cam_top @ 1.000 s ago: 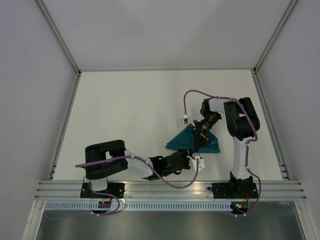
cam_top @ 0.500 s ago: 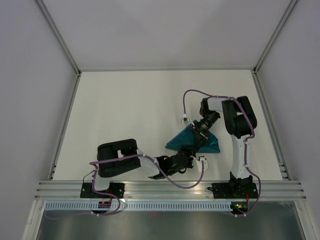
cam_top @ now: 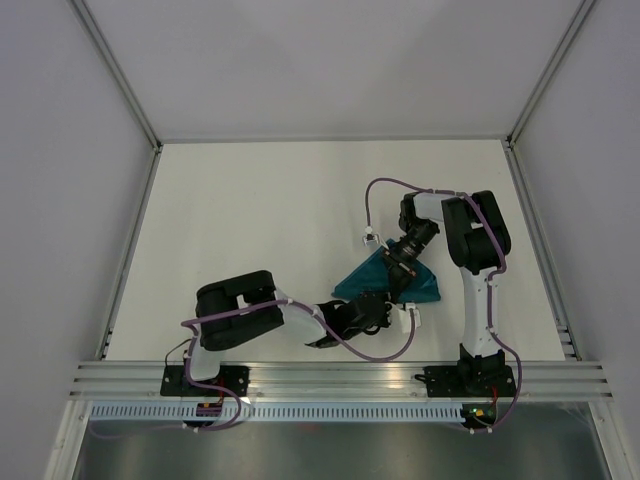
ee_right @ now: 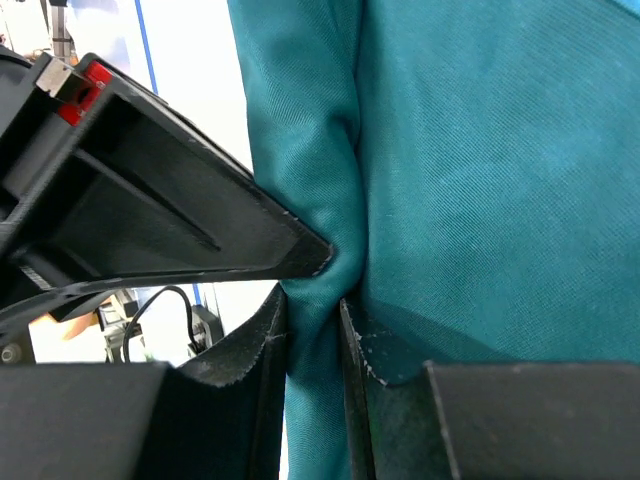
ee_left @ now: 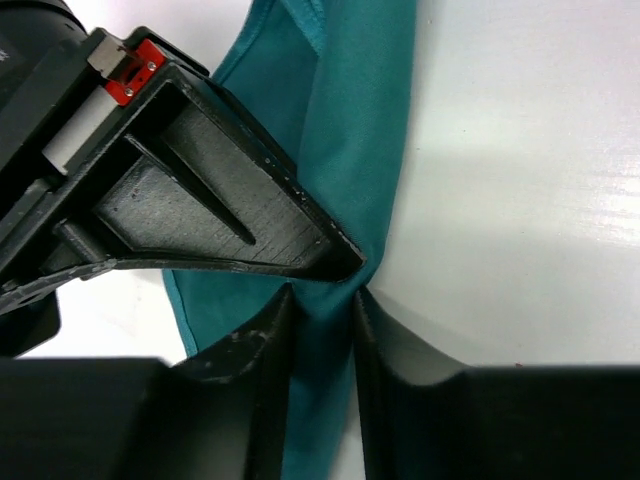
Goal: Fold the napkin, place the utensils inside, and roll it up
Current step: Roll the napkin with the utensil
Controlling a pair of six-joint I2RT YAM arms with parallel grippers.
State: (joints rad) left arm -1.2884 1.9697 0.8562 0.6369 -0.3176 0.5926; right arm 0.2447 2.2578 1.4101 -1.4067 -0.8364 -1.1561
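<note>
Pinching a bunched fold of the napkin (ee_left: 360, 130) between nearly closed fingers, the left hand (ee_left: 322, 312) grips at its near side; the right hand (ee_right: 313, 300) clamps another fold (cloth squeezed between narrow jaws). The teal triangle lies right of centre on the desk (cam_top: 260, 220), whose white surface stretches wide leftward and beyond.

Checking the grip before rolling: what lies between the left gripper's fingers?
A bunched fold of the napkin, pinched by the left gripper; the left wrist view shows it.
</note>
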